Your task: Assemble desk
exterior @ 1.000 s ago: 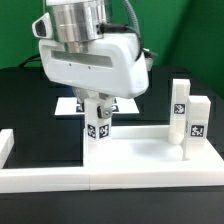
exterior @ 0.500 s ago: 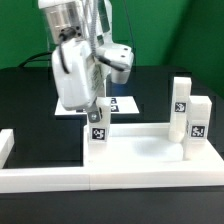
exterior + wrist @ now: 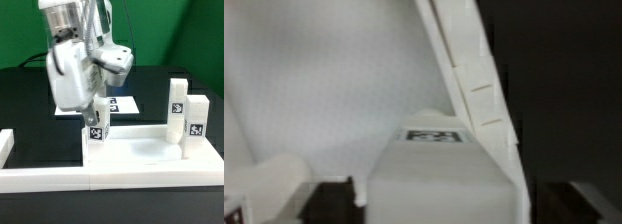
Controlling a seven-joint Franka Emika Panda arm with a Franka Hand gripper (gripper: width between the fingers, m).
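Arm over a leg at the tabletop's corner

The jaws (image 3: 94, 111) sit on a white leg (image 3: 96, 133) standing upright at the corner of the tabletop (image 3: 140, 152) on the exterior view's left; whether they grip it, I cannot tell. Two more legs (image 3: 178, 108) (image 3: 196, 125) stand upright at the exterior view's right. The tabletop lies on the black surface (image 3: 30, 110), against the white border rail (image 3: 60, 180).

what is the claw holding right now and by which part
The claw is part open around a white desk leg, at its top end; the leg stands upright at the tabletop panel's corner.
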